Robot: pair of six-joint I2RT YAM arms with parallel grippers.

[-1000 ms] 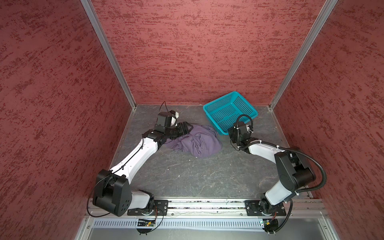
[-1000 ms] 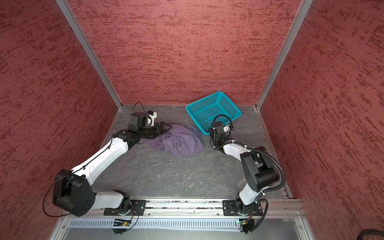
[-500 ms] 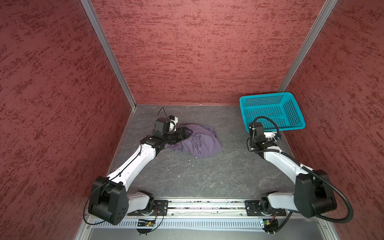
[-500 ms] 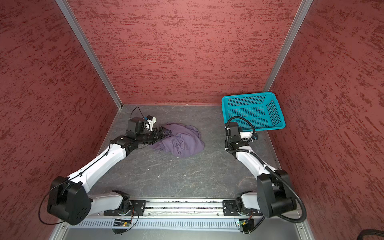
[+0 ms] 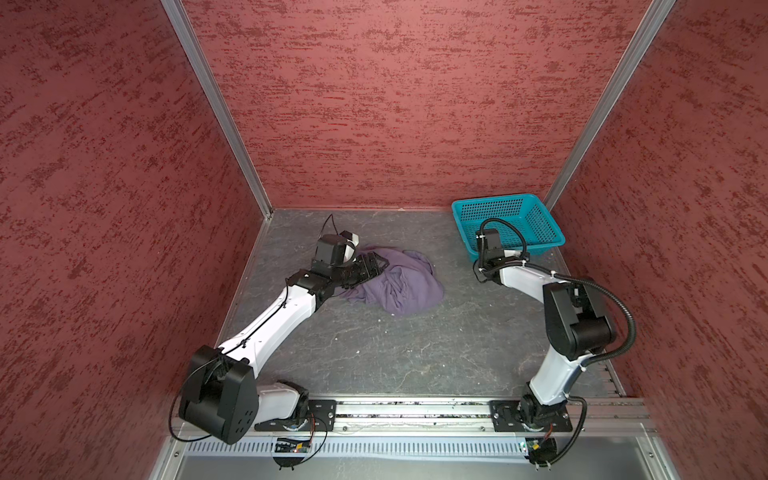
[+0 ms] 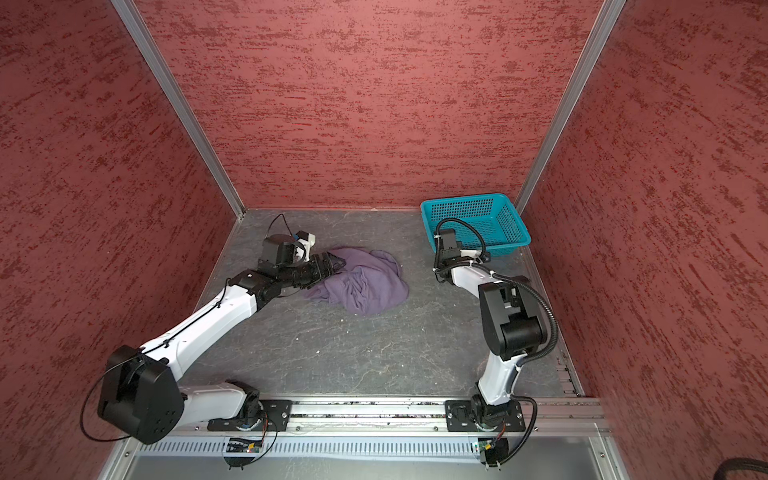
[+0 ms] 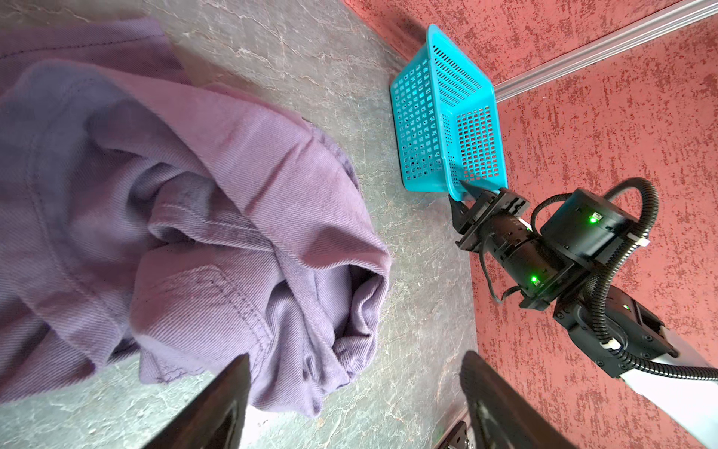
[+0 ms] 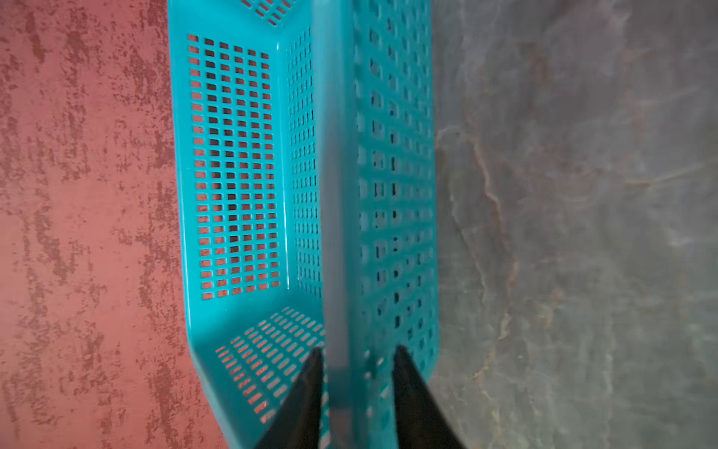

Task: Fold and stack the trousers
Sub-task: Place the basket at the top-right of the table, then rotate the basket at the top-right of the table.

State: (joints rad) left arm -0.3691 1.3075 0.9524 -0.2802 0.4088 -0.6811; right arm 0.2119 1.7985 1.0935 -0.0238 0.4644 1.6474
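Trousers [image 5: 399,282] beside left gripper [image 5: 380,264] (crumpled heap)

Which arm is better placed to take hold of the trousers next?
Left. The left gripper hovers, jaws open, at the edge of the crumpled trousers; the right gripper is across the table, jaws straddling the rim of the teal basket.

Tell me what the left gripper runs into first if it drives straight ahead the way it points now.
The trousers. The open left gripper points into the edge of the crumpled heap, so it would likely meet cloth almost at once; its height is hard to judge.
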